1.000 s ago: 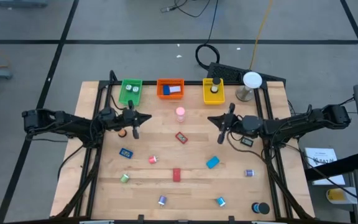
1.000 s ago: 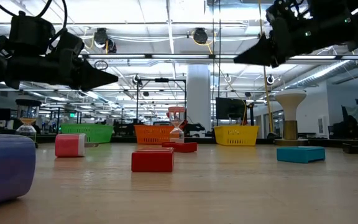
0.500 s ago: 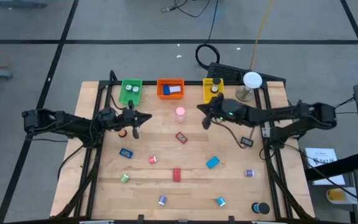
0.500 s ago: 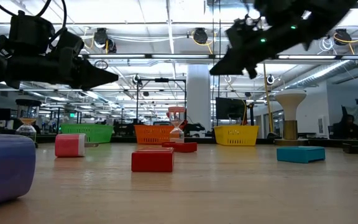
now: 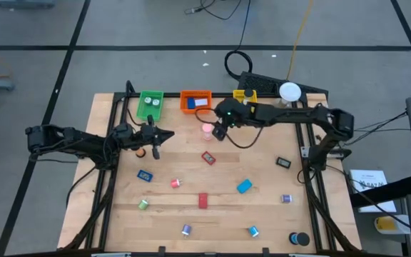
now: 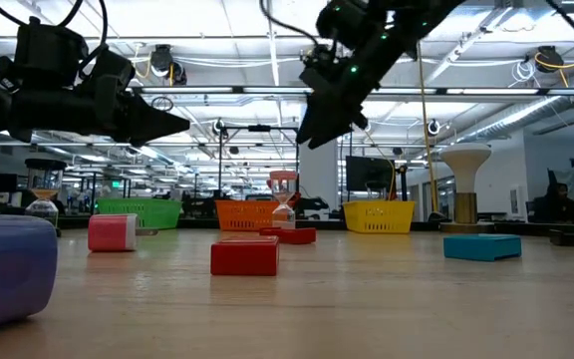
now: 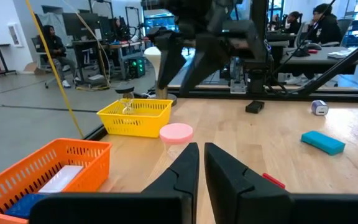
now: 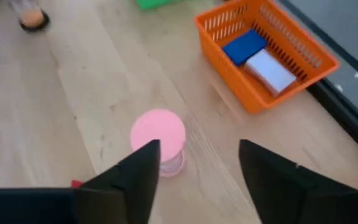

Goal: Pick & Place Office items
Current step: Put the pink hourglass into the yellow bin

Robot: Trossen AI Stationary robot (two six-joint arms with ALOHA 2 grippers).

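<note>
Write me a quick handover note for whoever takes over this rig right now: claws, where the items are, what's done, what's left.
Right claw: open, empty, above the pink-capped piece near the orange tray.
Left claw: shut, empty, waiting over the table's left side.
Done: a blue and a white block lie in the orange tray; small pieces also sit in the green tray. The yellow tray is mostly hidden from above.
Left: about a dozen pieces lie loose on the table, including the red block, the blue block and the black roll at the front right corner.
</note>
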